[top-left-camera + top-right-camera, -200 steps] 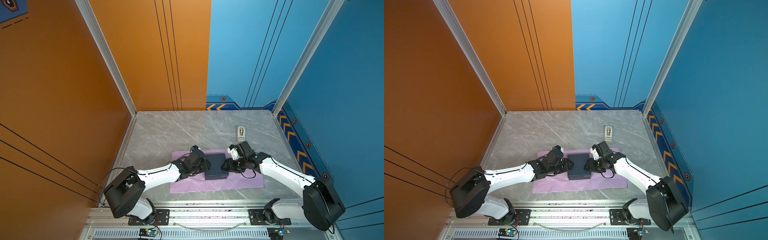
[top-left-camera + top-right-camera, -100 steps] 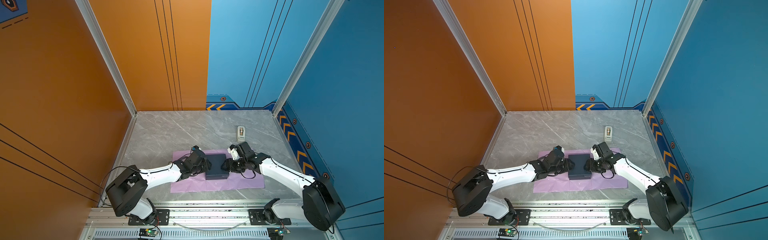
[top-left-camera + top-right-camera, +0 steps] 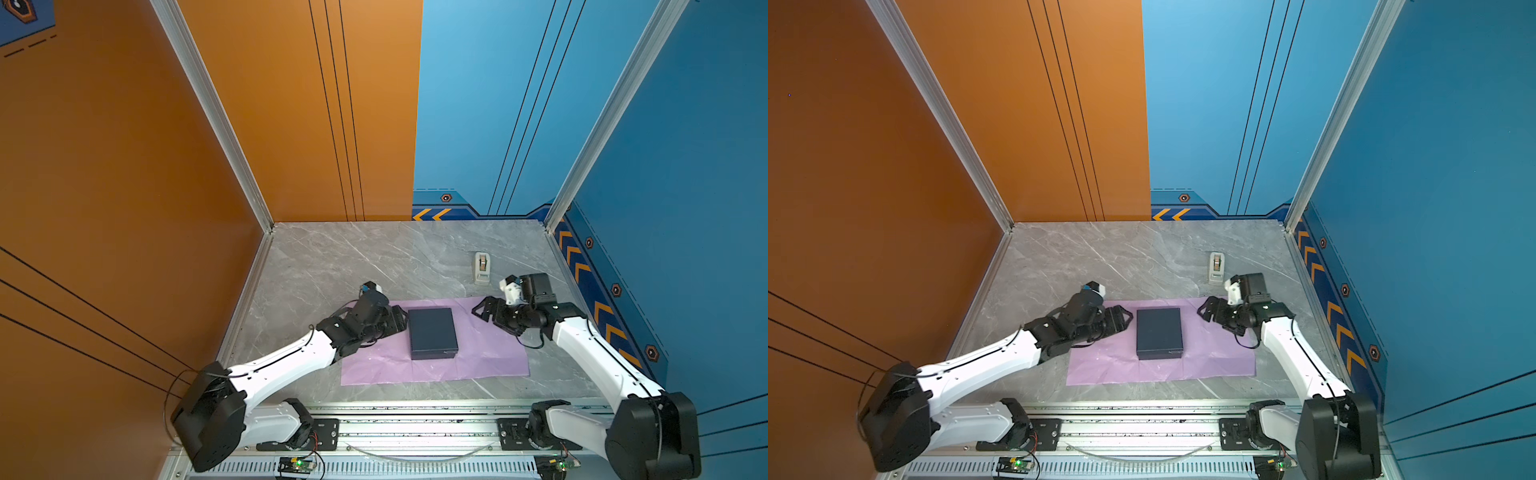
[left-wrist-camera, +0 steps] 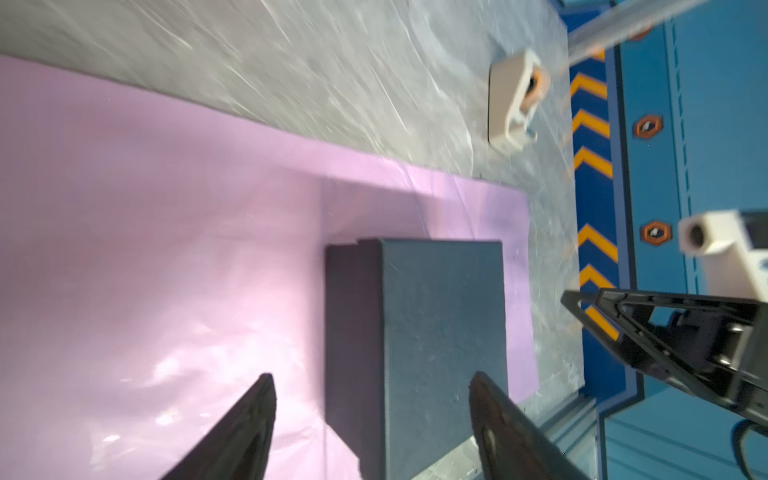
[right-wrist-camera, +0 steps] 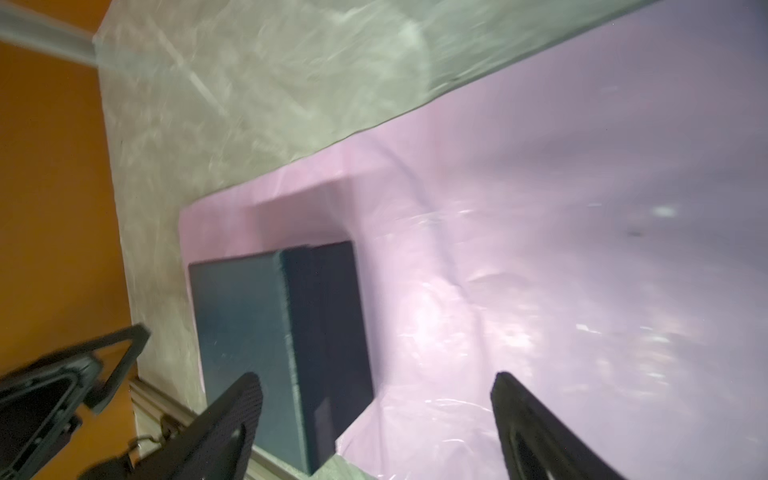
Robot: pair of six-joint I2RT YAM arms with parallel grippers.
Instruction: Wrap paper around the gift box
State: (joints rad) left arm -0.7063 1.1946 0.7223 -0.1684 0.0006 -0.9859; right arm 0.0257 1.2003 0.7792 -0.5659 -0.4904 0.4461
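Note:
The dark navy gift box (image 3: 432,332) (image 3: 1158,332) lies flat on the middle of the lilac paper (image 3: 490,353) (image 3: 1217,353), which is spread on the grey marble table. My left gripper (image 3: 401,321) (image 3: 1124,320) is open just off the box's left side, with nothing between its fingers. My right gripper (image 3: 478,309) (image 3: 1204,309) is open over the paper, well clear of the box's right side. In the left wrist view the open gripper (image 4: 372,376) faces the box (image 4: 440,332). In the right wrist view the gripper (image 5: 376,376) faces the box (image 5: 241,324) and paper (image 5: 540,249).
A small beige tape dispenser (image 3: 482,268) (image 3: 1216,268) (image 4: 513,99) stands on the table behind the paper's right end. Orange wall on the left, blue walls at the back and right. An aluminium rail (image 3: 415,419) runs along the table's front edge.
Both grippers have opened wider. The right gripper has drawn back to the right, away from the box. The box stays where it was on the paper.

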